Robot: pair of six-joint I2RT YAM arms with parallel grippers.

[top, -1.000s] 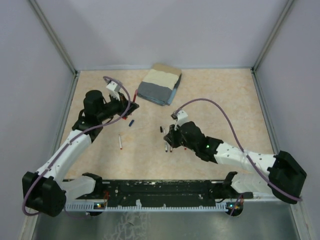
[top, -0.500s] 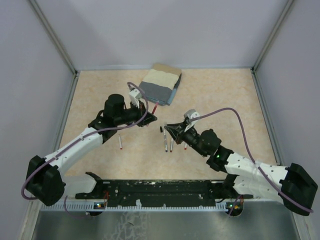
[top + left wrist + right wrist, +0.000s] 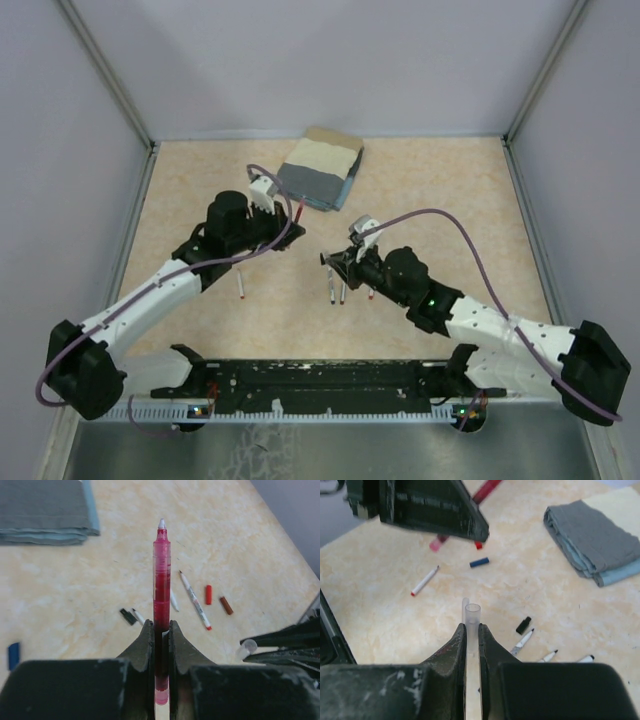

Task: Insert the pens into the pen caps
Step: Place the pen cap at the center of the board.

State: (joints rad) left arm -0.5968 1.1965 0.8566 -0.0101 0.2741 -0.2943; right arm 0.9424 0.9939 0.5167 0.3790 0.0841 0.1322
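My left gripper (image 3: 161, 629) is clamped on the red pen (image 3: 161, 575), tip pointing far. Since a second ago it has swung right, toward centre. My right gripper (image 3: 472, 626) pinches the clear cap (image 3: 473, 615) and has edged farther. Between us lie loose pens (image 3: 195, 601).

Pens and caps: one pair held, others loose.
The red pen (image 3: 161, 570), translucent, uncapped: clamped in the left gripper (image 3: 161, 626), tip outward. The clear cap (image 3: 472, 614): clamped in the right gripper (image 3: 471, 627), open end outward. Several white pens (image 3: 195, 600) lie flat at centre beside a black cap (image 3: 127, 616), red cap (image 3: 208, 594) and brown cap (image 3: 226, 605); a blue cap (image 3: 13, 656) lies further left.
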